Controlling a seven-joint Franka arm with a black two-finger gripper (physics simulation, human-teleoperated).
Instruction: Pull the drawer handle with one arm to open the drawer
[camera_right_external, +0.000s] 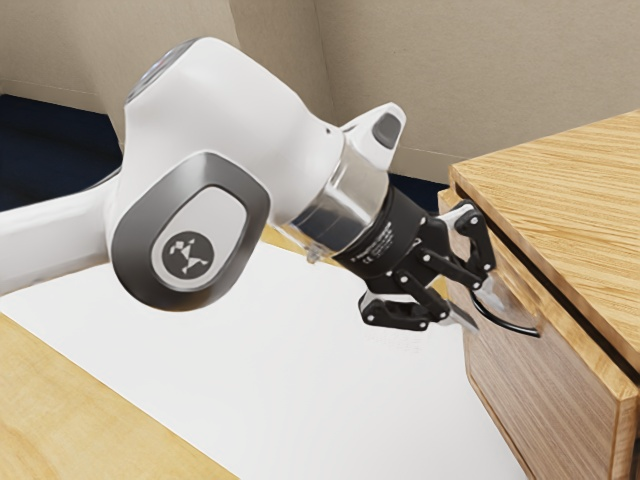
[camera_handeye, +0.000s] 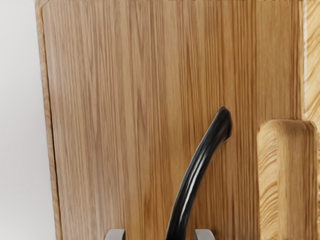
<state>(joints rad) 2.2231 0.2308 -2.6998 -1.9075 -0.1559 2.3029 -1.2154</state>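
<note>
Both fingers of the gripper (camera_right_external: 476, 298) stand apart astride the black handle (camera_handeye: 198, 174) of the drawer front (camera_handeye: 125, 125); closing on it looks next, then a straight pull away.

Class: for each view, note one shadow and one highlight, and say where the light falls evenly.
Exterior view: a faint shadow lies on the white tabletop under the black two-finger gripper; the white arm shell shines on top; the wooden drawer front is darker than the wooden cabinet top. Wrist view: a pale highlight runs along the black curved handle; the drawer front is evenly lit.
</note>
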